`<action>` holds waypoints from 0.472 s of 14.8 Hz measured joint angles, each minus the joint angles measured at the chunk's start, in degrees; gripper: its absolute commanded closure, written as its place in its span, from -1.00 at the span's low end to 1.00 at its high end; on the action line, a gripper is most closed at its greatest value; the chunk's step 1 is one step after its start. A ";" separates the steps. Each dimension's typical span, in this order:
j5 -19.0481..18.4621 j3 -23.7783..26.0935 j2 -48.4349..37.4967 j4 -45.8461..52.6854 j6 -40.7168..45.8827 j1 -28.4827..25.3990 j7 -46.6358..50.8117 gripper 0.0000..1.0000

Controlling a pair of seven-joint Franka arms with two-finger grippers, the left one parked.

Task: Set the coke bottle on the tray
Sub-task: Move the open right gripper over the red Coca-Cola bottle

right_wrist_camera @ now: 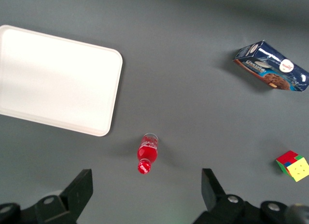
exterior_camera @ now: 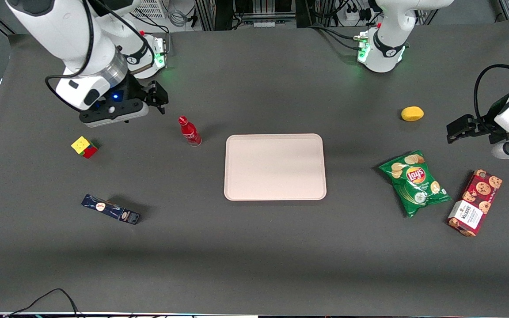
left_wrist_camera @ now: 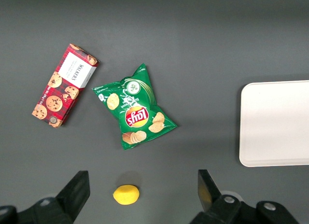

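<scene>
The coke bottle (exterior_camera: 189, 131), small, slim and red with a red cap, stands upright on the dark table beside the pale pink tray (exterior_camera: 275, 167), toward the working arm's end. My right gripper (exterior_camera: 159, 94) is open and empty. It hovers above the table, a little farther from the front camera than the bottle and apart from it. In the right wrist view the bottle (right_wrist_camera: 147, 155) shows from above, just ahead of the wide-open gripper (right_wrist_camera: 146, 192), with the tray (right_wrist_camera: 55, 81) beside it. The tray's end also shows in the left wrist view (left_wrist_camera: 275, 122).
A Rubik's cube (exterior_camera: 85, 146) and a dark blue box (exterior_camera: 111, 209) lie toward the working arm's end. A lemon (exterior_camera: 412, 113), a green chips bag (exterior_camera: 415, 182) and a red cookie box (exterior_camera: 474, 202) lie toward the parked arm's end.
</scene>
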State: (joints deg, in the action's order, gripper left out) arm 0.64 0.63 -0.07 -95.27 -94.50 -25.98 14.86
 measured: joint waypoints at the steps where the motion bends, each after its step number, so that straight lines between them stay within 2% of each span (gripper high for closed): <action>1: 0.07 0.27 0.09 -0.20 0.18 0.00 0.01 -1.00; 5: 0.61 0.53 0.32 -3.08 -0.45 0.03 0.01 -1.00; 7: 0.65 0.57 0.17 -6.16 -3.54 0.06 0.01 -1.00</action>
State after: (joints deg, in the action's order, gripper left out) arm 1.29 1.20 0.10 -101.44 -98.04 -25.92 14.86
